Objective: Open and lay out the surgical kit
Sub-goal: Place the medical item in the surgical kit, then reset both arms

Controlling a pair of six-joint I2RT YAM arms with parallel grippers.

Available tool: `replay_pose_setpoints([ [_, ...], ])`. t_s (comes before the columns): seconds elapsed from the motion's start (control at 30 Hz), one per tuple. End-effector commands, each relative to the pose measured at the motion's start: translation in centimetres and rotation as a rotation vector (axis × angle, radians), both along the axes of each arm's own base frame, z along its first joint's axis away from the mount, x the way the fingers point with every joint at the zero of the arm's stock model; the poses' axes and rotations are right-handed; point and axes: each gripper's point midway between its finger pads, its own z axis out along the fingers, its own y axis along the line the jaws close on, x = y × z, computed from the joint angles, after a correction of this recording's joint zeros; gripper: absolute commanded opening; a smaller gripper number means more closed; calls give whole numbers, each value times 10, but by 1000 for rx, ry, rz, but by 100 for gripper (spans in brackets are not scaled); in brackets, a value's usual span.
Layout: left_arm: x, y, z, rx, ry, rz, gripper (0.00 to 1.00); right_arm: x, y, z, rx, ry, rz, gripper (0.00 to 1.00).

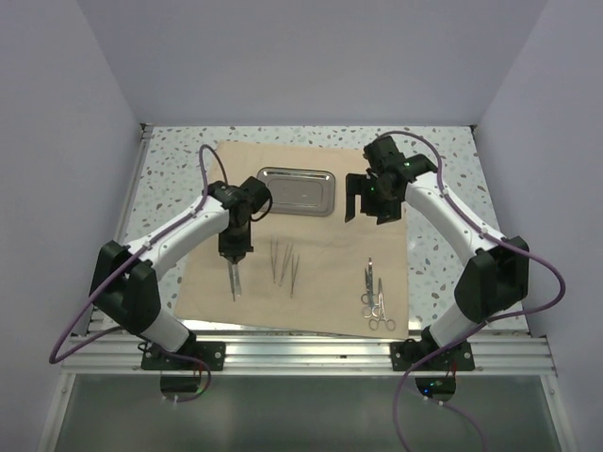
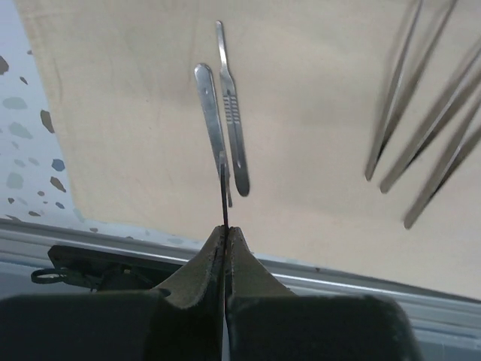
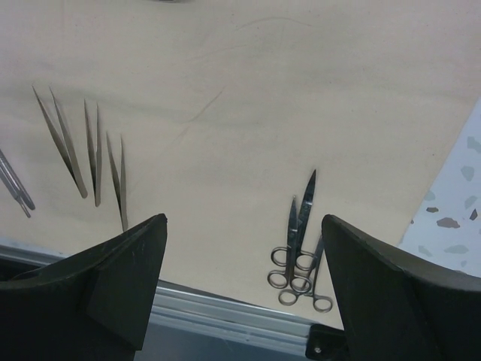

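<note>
The tan cloth wrap lies spread flat on the table, with the empty steel tray at its far edge. Three tweezers lie in a row at the middle, and ring-handled scissors and forceps lie at the near right. My left gripper hangs low over the cloth's near left, shut on a thin scalpel seen edge-on. Two more scalpels lie just beyond it on the cloth. My right gripper is open and empty, raised beside the tray, with the scissors below it.
The table is speckled terrazzo with pale walls on three sides. An aluminium rail runs along the near edge, just past the cloth's near hem. The tweezers also show in the left wrist view and the right wrist view.
</note>
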Motion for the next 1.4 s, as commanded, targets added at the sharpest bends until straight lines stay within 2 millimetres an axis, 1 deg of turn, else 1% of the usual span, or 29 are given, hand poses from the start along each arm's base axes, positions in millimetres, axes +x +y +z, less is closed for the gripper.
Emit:
replay_pose_setpoints([
  [0.0,28,16,-8,72,-66,16,0,6,-1,26,8,-72,-11,87],
  [0.03,34,17,-13,72,-81,23,0,7,-2,26,8,-76,-13,87],
  [0.1,35,24,-28,100,-62,35,0,7,-2,27,5,-77,-13,87],
  [0.13,39,24,-33,95,-73,36,0,7,-3,27,3,-78,-16,87],
  [0.17,35,26,-41,107,-59,37,0,7,-3,28,2,-78,-13,87],
  [0.23,39,23,-51,97,-61,22,5,6,-3,27,2,-78,-13,88],
  [0.27,38,25,-57,107,-48,19,8,7,-3,27,3,-79,-16,88],
  [0.37,41,26,-64,119,-47,9,14,7,-3,25,2,-73,-19,88],
  [0.47,45,25,-65,109,-52,0,28,9,-6,26,-11,-87,-31,89],
  [0.57,55,22,-57,97,-72,-4,39,11,-9,29,-19,-108,-44,94],
  [0.6,57,23,-53,99,-75,-9,39,12,-8,31,-17,-117,-47,96],
  [0.63,64,21,-40,96,-93,-9,40,12,-9,36,-12,-131,-50,99],
  [0.7,75,24,-16,106,-139,-12,41,16,-7,46,15,-182,-49,98],
  [0.73,76,26,-3,110,-147,-13,42,15,-6,51,28,-204,-48,98],
  [0.77,92,22,26,82,-231,-11,43,17,-6,71,63,-279,-52,98],
  [0.8,100,23,43,71,-277,-25,43,16,-7,78,76,-317,-55,98],
  [0.83,113,19,68,42,-356,-24,45,18,-13,88,76,-369,-83,98],
  [0.87,118,19,88,15,-426,-25,46,18,-18,111,98,-460,-112,98],
  [0.9,124,20,101,-3,-477,-49,47,16,-22,113,102,-481,-138,99],
  [0.93,137,15,115,-43,-557,-59,49,15,-25,118,106,-509,-154,98],
  [0.97,139,14,131,-78,-616,-70,50,16,-26,126,122,-549,-164,99],
  [1.0,147,12,142,-114,-663,-84,53,12,-31,129,127,-569,-187,98],
  [1.03,150,11,149,-137,-689,-87,57,10,-32,132,134,-580,-194,98],
  [1.07,150,12,158,-160,-718,-87,62,8,-32,133,142,-580,-197,98],
  [1.13,155,13,162,-216,-734,-86,65,1,-31,134,165,-578,-189,98],
  [1.2,157,15,163,-245,-737,-87,70,-6,-32,136,195,-581,-209,98],
  [1.27,158,19,160,-250,-737,-82,74,-8,-32,140,224,-611,-221,98],
  [1.3,157,22,158,-250,-727,-79,75,-10,-33,135,230,-609,-228,98],
  [1.37,158,27,156,-244,-723,-74,76,-13,-33,144,261,-651,-225,98],
])
